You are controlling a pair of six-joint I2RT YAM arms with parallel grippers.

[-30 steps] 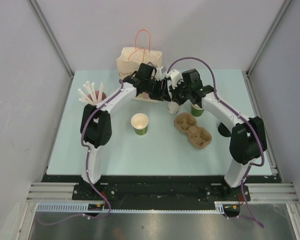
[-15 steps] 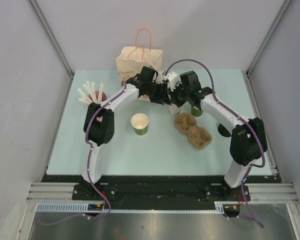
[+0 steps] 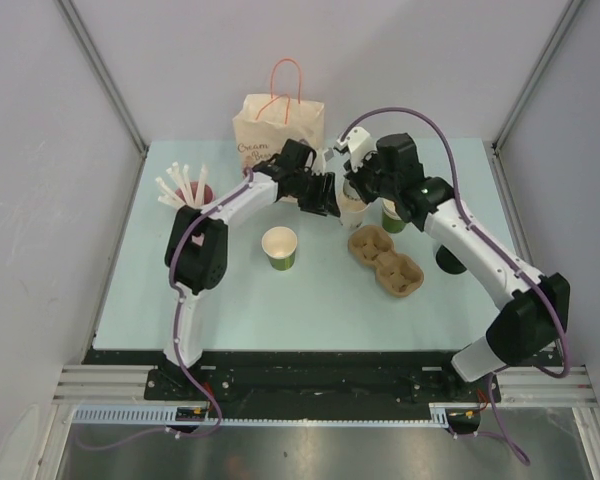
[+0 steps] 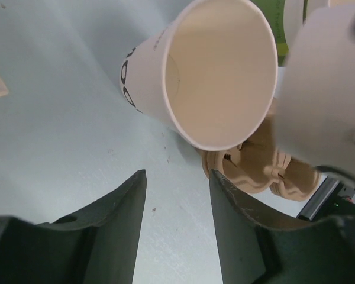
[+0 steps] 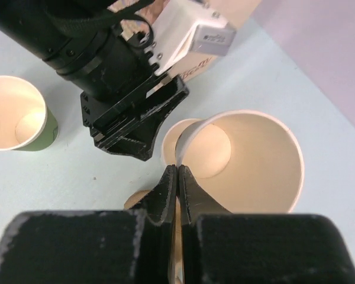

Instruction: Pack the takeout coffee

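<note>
The takeout coffee is out of view: every cup I see is lidless. My right gripper [image 5: 177, 168] is shut on the rim of a lidless white cup [image 5: 248, 160], pinching its wall and holding it above the table [image 3: 352, 208]. That cup [image 4: 219, 71] has black print and hangs tilted toward my left gripper [image 4: 177, 174]. That gripper is open and empty a little short of the cup, and in the top view it [image 3: 325, 195] stands right beside the right gripper [image 3: 354, 188].
A brown two-cup pulp tray [image 3: 385, 262] lies right of centre. One lidless green cup [image 3: 280, 247] stands mid-table, another [image 3: 392, 218] behind the right arm. A paper bag [image 3: 278, 125] stands at the back, a cup of white sticks [image 3: 185, 190] at left, a dark object [image 3: 447, 258] beside the tray.
The right arm has stretched out and raised the white cup it grips. The left gripper has come down a little.
</note>
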